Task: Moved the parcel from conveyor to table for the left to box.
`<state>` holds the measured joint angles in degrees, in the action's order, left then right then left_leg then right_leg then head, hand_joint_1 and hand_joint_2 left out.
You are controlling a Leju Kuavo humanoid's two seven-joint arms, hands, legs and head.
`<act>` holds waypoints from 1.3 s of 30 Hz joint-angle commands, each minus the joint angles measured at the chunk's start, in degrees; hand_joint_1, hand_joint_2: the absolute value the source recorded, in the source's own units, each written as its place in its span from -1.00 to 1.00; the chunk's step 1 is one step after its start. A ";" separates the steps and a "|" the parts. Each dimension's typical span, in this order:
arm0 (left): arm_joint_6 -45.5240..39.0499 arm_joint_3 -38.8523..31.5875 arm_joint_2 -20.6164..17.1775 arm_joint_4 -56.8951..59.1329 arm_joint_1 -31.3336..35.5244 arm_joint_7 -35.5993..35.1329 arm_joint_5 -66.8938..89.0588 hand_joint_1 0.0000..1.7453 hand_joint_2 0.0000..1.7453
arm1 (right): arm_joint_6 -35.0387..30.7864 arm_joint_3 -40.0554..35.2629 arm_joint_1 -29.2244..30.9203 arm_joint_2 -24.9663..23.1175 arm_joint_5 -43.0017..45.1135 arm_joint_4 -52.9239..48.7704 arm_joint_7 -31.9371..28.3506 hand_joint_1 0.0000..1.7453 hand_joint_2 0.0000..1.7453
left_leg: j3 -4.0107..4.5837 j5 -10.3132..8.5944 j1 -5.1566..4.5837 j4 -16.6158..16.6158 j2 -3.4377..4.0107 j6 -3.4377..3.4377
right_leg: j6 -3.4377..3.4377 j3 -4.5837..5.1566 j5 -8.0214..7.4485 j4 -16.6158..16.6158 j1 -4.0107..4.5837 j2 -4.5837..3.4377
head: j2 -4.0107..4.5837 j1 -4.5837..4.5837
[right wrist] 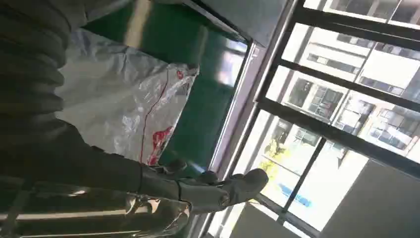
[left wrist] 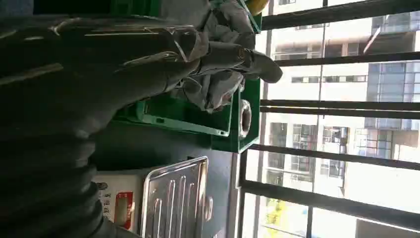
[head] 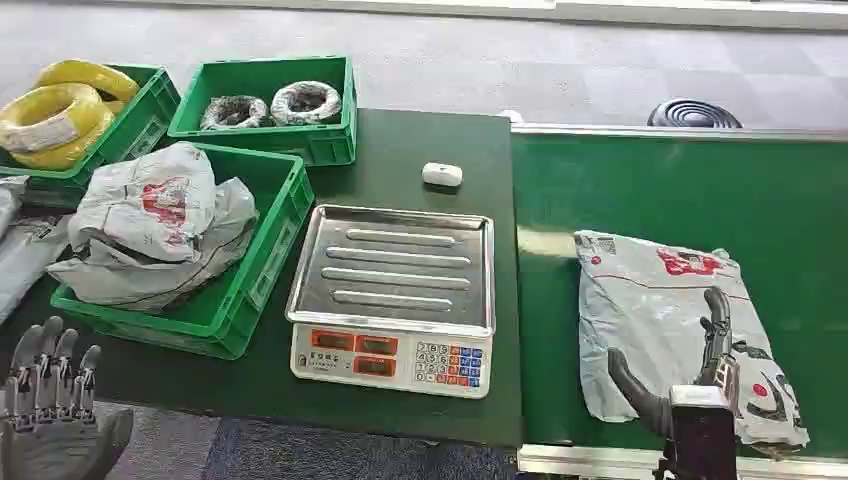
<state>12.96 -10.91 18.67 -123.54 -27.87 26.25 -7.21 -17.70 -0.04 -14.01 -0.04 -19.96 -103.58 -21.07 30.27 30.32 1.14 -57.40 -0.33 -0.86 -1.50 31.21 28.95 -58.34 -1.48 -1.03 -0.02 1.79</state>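
Observation:
A grey plastic parcel (head: 660,300) with red print lies flat on the green conveyor belt (head: 680,190) at the right. My right hand (head: 690,385) is over the parcel's near edge, thumb and fingers spread apart, gripping nothing. In the right wrist view the same parcel (right wrist: 124,104) lies beyond the outstretched fingers (right wrist: 223,188). My left hand (head: 50,400) hangs open off the table's near left corner, fingers straight. The left wrist view has its fingers (left wrist: 237,59) reaching toward the green box (left wrist: 198,116).
A green box (head: 260,270) with several grey parcels stands on the dark table (head: 420,140) at the left. A steel-topped scale (head: 395,290) sits mid-table, with a small white object (head: 442,174) behind it. Two more green crates, one with yellow coils (head: 60,115) and one with black coils (head: 270,105), stand at the back.

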 commanded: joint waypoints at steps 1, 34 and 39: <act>-0.17 -0.15 -0.75 2.23 0.21 0.06 0.92 -1.00 1.00 | 0.91 2.88 0.78 -0.44 -0.96 3.02 2.55 -1.00 1.00 | -0.01 -0.06 -0.01 0.09 0.00 0.05 | 0.10 -0.01 -0.05 0.08 0.01 0.08 | 0.00 -0.02; -18.56 17.66 -16.39 7.47 -2.33 2.62 -4.32 -1.00 1.00 | 7.51 5.99 30.02 18.22 -12.15 64.83 27.26 1.00 1.00 | -0.04 -0.11 -0.06 0.06 0.00 0.11 | 0.05 -0.08 -0.14 0.09 -0.04 0.05 | 0.00 -0.02; -21.97 19.60 -17.90 6.61 -3.40 3.51 -5.09 -1.00 1.00 | 2.72 6.15 33.25 18.40 -3.54 60.45 19.03 1.00 1.00 | 0.01 -0.10 -0.09 0.03 0.13 0.10 | 0.05 0.00 -0.14 0.01 -0.08 -0.03 | 0.00 0.02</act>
<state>-6.23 4.91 5.01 -119.05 -29.59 29.13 -11.60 -10.40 9.07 13.50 18.01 -30.54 -44.24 5.23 30.26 30.28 1.11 -57.44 -0.39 -0.79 -1.56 31.09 28.89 -58.33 -1.52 -0.95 -0.02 1.81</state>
